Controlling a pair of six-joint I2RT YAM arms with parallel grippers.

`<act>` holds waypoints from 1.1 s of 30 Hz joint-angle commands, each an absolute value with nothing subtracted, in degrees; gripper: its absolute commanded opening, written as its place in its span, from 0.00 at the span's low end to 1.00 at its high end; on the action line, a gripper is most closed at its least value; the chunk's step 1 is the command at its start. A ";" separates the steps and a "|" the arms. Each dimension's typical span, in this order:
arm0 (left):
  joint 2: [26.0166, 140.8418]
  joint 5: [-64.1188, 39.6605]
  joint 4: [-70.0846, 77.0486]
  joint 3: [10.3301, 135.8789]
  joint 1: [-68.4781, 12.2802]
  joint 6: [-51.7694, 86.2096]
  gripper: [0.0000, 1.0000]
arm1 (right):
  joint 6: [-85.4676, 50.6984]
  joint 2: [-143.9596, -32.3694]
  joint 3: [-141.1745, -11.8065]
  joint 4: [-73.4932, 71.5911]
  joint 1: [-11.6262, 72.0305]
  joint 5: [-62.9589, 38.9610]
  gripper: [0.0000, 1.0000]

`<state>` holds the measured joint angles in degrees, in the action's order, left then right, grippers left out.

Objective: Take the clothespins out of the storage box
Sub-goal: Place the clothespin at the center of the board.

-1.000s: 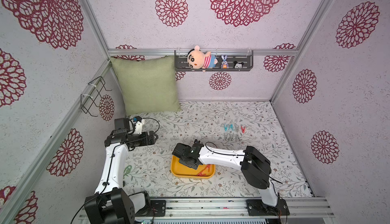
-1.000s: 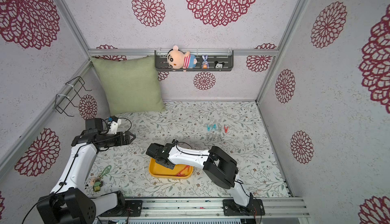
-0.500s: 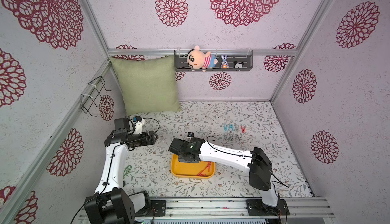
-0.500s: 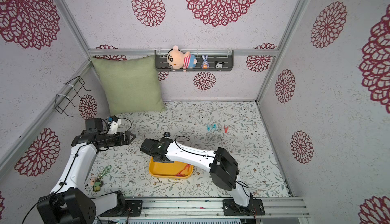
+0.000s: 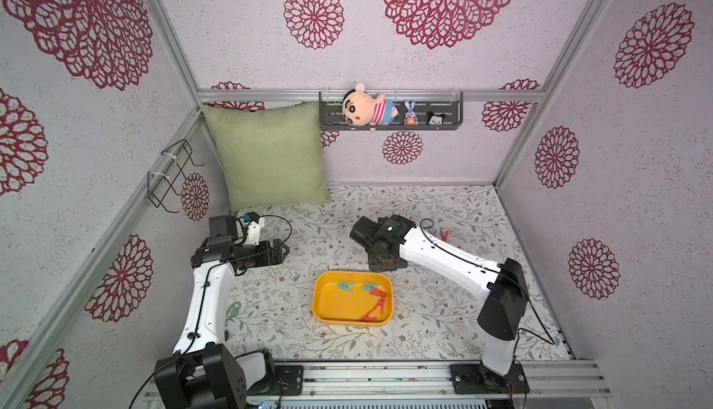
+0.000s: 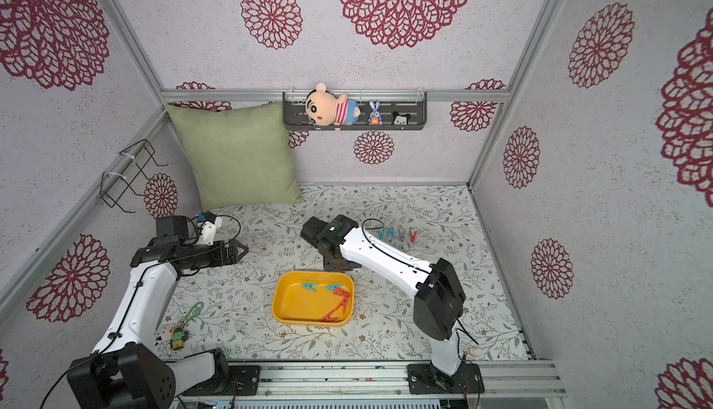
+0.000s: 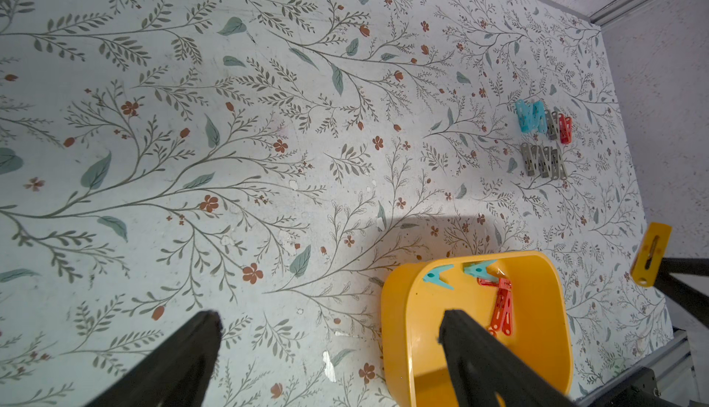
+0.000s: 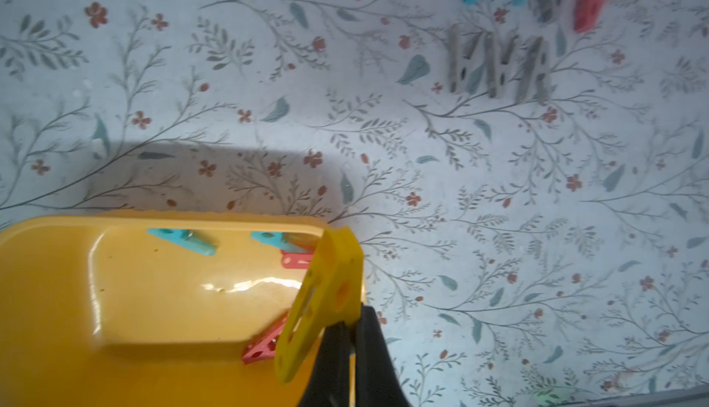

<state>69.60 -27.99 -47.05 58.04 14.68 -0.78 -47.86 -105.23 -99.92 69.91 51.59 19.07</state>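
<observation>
Right wrist view shows the right hand [image 8: 353, 322] shut tight on one end of a yellow clothespin [image 8: 322, 301], which hangs in the air at the far edge of the yellow box [image 8: 153, 309]. Only that end looks pinched, so I judge the pin could swivel or slip during the carry. Dropped here, it would likely land back inside. A low swing could also clip the wall and push the light box across the tabletop [image 5: 443, 202]. Teal clothespins [image 7: 529, 115], grey clothespins [image 7: 543, 161] and a red clothespin [image 7: 564, 128] lie packed side by side on the tabletop, well apart from the box. A careless release on top of them could scatter them. The left hand [image 7: 329, 317] is spread wide and holds nothing, hovering over the tabletop off to the side of the box. Inside the box lie two teal pins [image 5: 346, 286] along its far wall and a few red pins [image 5: 376, 303] toward one end, with the rest of its floor bare. The wall shelf [image 5: 447, 127] carries a plush doll [image 5: 366, 109] and two small figures.
</observation>
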 commanded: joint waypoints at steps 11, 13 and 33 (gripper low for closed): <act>69.70 -29.27 -46.88 59.06 15.22 -1.58 0.97 | -33.75 -103.30 -91.49 71.88 30.03 24.76 0.00; 69.70 -29.52 -46.91 59.06 15.28 -1.56 0.97 | -31.87 -104.81 -90.66 70.97 27.70 24.25 0.00; 69.79 -29.73 -46.93 59.02 15.29 -1.49 0.97 | -10.63 -119.81 -89.43 65.63 18.29 27.95 0.00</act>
<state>69.78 -29.15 -47.29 58.04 14.68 -0.84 -14.79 -119.63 -89.80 65.60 19.73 25.87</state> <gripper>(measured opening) 0.974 0.059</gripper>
